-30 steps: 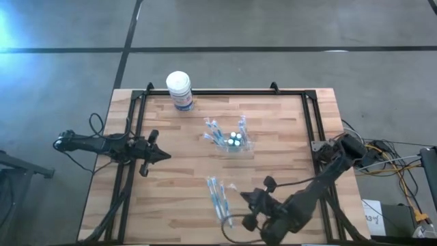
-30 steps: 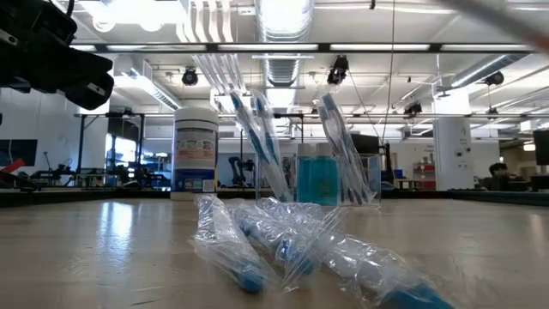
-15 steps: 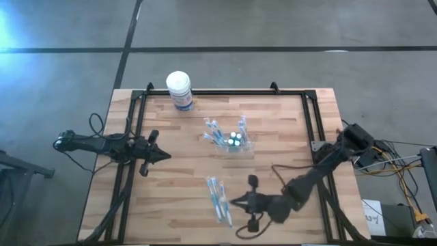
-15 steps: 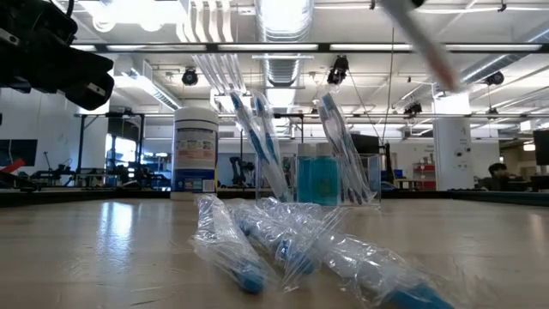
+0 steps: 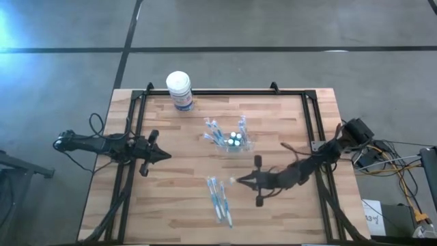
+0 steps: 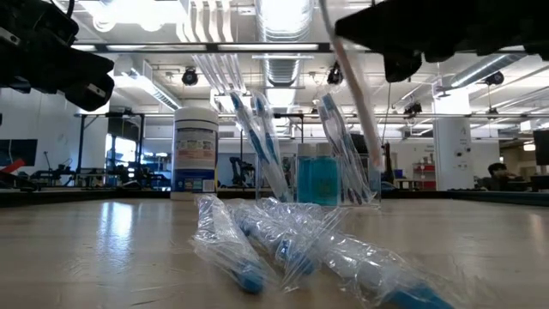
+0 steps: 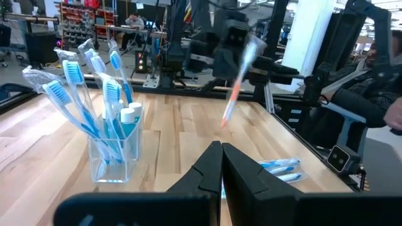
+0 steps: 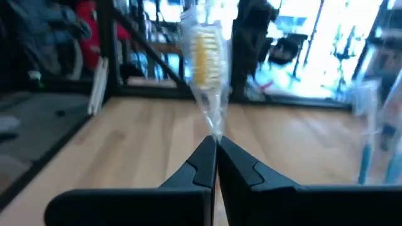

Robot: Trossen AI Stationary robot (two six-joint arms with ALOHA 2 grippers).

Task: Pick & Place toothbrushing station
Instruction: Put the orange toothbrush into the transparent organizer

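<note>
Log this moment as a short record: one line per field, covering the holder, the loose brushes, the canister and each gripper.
holder: clear toothbrushing station mid-table, upright, blue toothbrushes standing in it
loose brushes: wrapped toothbrushes lying flat near the table's front
canister: white-lidded canister at the back edge
right gripper: right gripper shut on a wrapped orange-bristled toothbrush, above the table between pile and holder
left gripper: left gripper shut, empty, waiting at the table's left
</note>
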